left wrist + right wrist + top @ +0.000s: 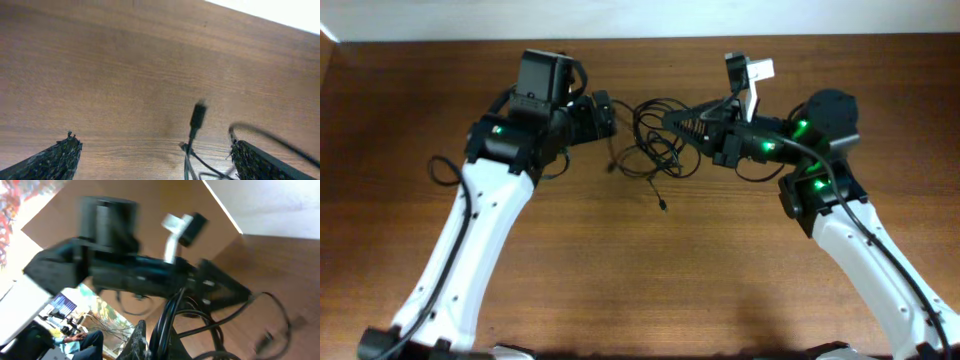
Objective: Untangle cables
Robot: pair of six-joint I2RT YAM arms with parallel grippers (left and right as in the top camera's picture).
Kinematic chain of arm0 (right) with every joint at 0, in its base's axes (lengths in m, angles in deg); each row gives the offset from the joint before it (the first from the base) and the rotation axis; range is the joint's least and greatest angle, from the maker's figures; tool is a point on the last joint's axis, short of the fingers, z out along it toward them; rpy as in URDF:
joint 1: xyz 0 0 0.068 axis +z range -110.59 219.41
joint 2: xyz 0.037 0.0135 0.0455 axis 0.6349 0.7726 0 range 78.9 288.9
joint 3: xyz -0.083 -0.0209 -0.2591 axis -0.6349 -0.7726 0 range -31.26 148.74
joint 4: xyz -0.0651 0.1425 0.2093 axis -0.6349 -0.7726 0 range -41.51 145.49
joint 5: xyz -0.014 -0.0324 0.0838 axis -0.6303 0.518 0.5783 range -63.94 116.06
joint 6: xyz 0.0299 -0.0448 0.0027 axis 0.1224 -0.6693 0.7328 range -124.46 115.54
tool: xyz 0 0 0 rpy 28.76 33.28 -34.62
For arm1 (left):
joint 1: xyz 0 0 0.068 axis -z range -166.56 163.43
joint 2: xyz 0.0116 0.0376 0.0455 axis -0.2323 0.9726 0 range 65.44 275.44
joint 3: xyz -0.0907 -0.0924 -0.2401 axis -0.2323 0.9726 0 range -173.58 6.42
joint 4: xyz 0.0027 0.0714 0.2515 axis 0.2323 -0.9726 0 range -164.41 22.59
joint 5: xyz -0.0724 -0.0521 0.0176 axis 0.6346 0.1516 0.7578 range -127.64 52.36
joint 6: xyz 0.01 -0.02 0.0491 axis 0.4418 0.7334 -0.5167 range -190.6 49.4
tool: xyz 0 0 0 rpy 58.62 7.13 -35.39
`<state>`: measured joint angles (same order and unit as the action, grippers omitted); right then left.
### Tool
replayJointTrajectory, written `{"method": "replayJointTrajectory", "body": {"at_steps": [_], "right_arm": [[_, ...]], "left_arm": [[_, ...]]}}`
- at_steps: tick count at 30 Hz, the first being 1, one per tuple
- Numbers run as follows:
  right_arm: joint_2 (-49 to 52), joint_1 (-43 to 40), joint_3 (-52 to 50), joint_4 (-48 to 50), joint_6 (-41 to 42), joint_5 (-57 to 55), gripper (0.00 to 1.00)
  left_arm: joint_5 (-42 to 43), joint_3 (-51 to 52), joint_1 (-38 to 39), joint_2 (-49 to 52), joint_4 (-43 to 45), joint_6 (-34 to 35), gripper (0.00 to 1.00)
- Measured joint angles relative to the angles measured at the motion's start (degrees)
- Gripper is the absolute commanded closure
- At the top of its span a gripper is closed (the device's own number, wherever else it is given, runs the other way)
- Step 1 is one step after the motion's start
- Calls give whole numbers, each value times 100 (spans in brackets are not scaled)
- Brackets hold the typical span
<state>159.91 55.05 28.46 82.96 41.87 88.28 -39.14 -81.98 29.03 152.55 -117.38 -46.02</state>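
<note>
Cables [655, 145]: tangled bunch, upper centre of the overhead view, between both arms.
Left gripper [152, 147]: fingers [60, 155] spread wide, gripping nothing; a loose plug [198, 116] hangs between them.
Right gripper [672, 120]: clamped on cables, likely anchoring the knot.

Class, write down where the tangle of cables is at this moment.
Overhead, the cables hang above the far middle of the table, between the left gripper and the right gripper.
</note>
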Motion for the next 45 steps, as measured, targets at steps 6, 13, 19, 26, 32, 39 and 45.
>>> {"method": "replayJointTrajectory", "body": {"at_steps": [6, 13, 19, 26, 32, 39, 45], "right_arm": [[107, 2, 0, 0, -4, 2, 96], [107, 2, 0, 0, -33, 7, 96], [114, 0, 0, 98, -48, 157, 96], [125, 0, 7, 997, 63, 702, 96], [125, 2, 7, 997, 129, 866, 96], [125, 2, 7, 997, 129, 911, 96], [125, 2, 7, 1001, 129, 1084, 96]], "left_arm": [[-7, 0, 0, -804, 0, -125, 1], [1438, 0, -4, -988, -70, -1659, 1], [2634, 0, -4, -988, -146, -2863, 1], [2758, 2, -4, -988, -149, -3099, 9], [2813, 2, -2, -988, -85, -3145, 58], [3005, 2, -4, -988, -79, -3141, 31], [3222, 2, -2, -986, 111, -3167, 54]]}}
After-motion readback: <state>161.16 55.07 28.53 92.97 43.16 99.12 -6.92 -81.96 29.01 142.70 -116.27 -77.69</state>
